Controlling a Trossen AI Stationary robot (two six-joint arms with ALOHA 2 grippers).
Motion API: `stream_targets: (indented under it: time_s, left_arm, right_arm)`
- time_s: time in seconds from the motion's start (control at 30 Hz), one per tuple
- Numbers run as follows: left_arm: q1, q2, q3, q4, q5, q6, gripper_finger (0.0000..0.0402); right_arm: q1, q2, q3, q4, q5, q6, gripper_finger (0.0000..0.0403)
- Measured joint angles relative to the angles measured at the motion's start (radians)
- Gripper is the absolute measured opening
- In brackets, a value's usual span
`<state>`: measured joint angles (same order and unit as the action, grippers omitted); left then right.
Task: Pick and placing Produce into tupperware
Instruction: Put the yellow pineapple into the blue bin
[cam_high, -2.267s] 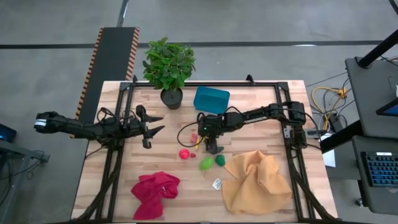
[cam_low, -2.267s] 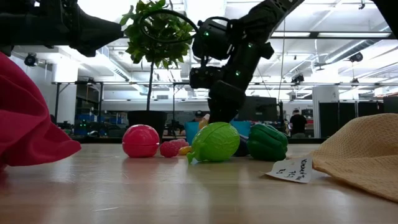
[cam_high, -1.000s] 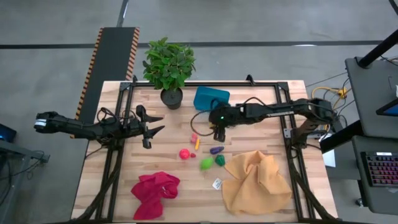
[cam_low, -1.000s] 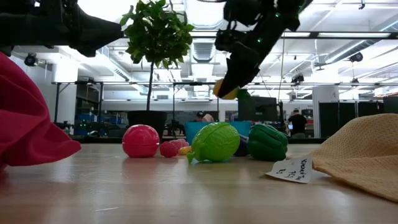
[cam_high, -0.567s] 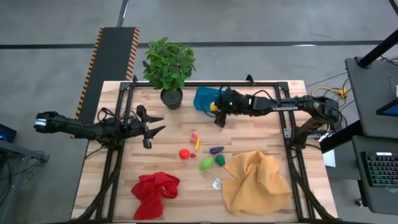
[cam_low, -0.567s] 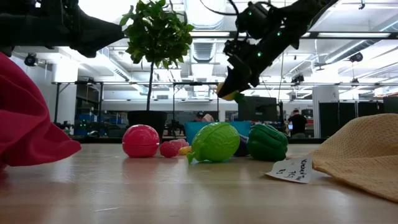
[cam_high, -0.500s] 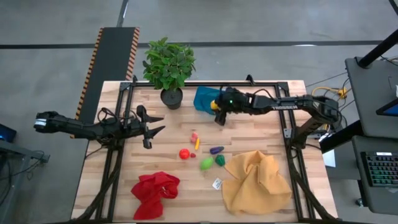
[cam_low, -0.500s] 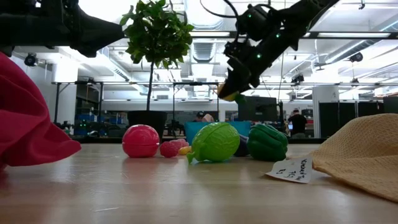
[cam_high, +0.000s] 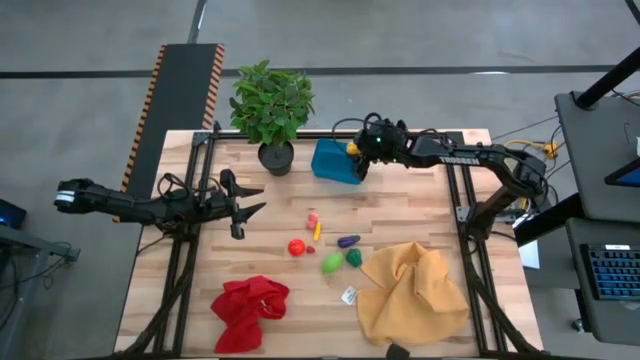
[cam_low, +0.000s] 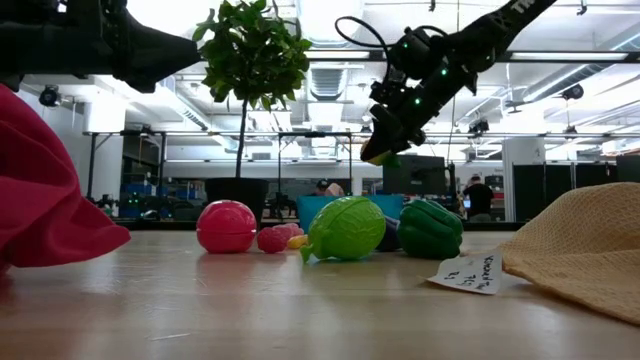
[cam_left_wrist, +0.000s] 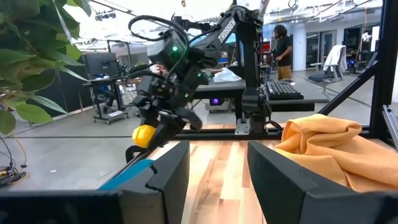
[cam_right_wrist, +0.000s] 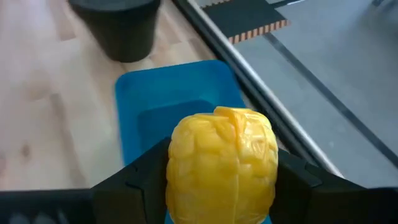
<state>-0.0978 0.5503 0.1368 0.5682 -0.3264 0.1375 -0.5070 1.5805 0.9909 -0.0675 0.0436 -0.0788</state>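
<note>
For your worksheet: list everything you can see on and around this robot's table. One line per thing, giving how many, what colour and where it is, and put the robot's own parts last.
tupperware: 1, teal-blue, far side of table, beside the plant pot.
yellow produce: 1, yellow, held in the right gripper above the tupperware.
loose produce: about 7, red, pink, orange, purple and green, table centre.
potted plant: 1, green in a dark pot, far edge.
red cloth: 1, near left corner.
mustard cloth: 1, near right.
white tag: 1, between the cloths.
people: at least 2, in the room beyond the table.
left gripper: 1, dark, open, left side, holding nothing.
right gripper: 1, dark, closed on the yellow produce.
</note>
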Motion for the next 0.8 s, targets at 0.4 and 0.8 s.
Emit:
stream_targets:
  time_s: [0.4, 0.8]
  left_arm:
    - [0.0, -0.003, 0.0, 0.0, 0.0, 0.0, 0.0148]
    - [0.0, -0.001, 0.0, -0.001, 0.0, 0.0, 0.0148]
  right_arm:
    - [-0.035, 0.163, 0.075, 0.054, -0.08, -0.017, 0.0194]
    - [-0.035, 0.369, 0.361, -0.156, -0.095, -0.08, 0.0194]
